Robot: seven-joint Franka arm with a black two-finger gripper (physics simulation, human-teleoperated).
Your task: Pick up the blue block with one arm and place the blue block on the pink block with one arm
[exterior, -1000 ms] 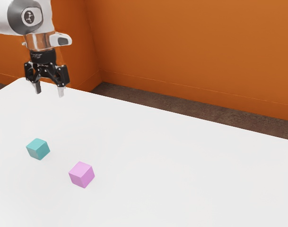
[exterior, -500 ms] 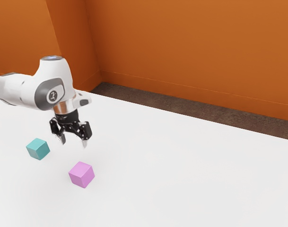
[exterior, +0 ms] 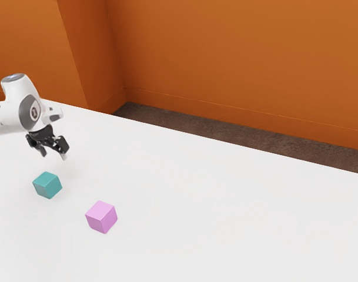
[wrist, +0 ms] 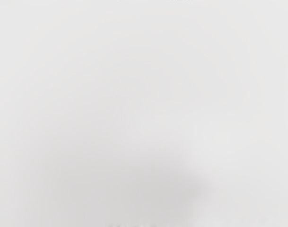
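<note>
We are seeing the blue block [exterior: 47, 184] as a small teal cube with plain faces. It is resting flat on the white table [exterior: 226, 205], near the pink block [exterior: 101, 216] but apart from it. The table's far edge is lying well behind both. One upright edge is facing the exterior camera, and the cube has no long axis. Our claw [exterior: 53, 154] is hanging apart from the cube, fingers spread, holding nothing.
</note>
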